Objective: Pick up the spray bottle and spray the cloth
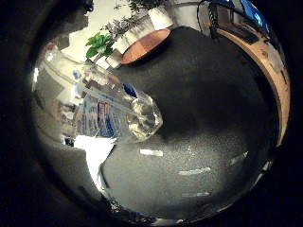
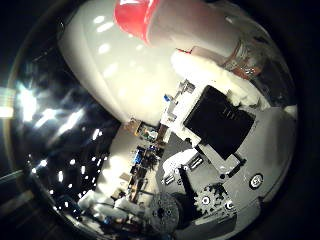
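Clearly the spray bottle point(image 1: 116, 116) is up against the palm, its clear body stretching away over the dark floor. The hand point(image 2: 220, 125) has its fingers curled round the bottle's neck below the red-and-white head. A white cloth-like piece shows.

The hand point(image 2: 220, 150) is white and black, with geared parts showing in the thumb-side view. Its fingers point(image 2: 215, 75) are curled in tight round the spray bottle point(image 1: 118, 113), which sits right up against the palm, so it's a proper wrap-around grip, lifted above the grey surface.
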`<control>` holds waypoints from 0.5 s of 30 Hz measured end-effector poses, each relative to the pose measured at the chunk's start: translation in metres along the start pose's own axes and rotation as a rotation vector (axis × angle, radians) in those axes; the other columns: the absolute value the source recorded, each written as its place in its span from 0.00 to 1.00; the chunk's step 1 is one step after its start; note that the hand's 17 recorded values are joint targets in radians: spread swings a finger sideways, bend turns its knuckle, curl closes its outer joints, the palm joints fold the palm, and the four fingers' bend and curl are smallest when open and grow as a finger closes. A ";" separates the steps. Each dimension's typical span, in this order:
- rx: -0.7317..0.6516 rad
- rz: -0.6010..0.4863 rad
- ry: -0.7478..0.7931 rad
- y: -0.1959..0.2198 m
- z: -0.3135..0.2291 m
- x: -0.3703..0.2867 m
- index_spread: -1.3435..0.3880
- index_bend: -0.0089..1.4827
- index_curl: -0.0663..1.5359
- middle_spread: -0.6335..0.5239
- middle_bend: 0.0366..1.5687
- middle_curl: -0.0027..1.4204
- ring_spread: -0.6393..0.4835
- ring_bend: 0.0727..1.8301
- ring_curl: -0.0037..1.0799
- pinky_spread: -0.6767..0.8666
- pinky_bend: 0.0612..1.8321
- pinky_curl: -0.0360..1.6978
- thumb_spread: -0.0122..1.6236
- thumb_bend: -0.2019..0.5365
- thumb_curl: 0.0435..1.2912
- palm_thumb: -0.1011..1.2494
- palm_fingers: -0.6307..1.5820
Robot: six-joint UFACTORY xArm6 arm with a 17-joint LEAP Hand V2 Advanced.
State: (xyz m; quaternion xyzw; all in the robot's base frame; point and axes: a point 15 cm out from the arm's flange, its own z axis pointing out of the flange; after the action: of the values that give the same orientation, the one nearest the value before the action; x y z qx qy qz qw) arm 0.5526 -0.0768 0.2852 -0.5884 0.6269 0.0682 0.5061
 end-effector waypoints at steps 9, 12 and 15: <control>-0.021 -0.001 -0.042 0.003 0.000 -0.012 0.62 0.73 0.47 0.40 0.80 0.46 0.37 0.75 0.50 0.24 0.73 0.28 0.56 0.26 0.58 0.87 0.86; -0.028 0.005 -0.067 0.005 -0.004 -0.018 0.62 0.75 0.47 0.40 0.81 0.46 0.37 0.75 0.50 0.25 0.72 0.30 0.50 0.25 0.62 0.87 0.85; -0.028 0.009 -0.068 0.004 -0.006 -0.020 0.62 0.75 0.47 0.40 0.82 0.46 0.37 0.76 0.51 0.25 0.72 0.31 0.47 0.26 0.65 0.86 0.85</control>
State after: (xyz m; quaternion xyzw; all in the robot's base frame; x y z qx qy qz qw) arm 0.5420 -0.0661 0.3000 -0.5900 0.6110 0.0990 0.5184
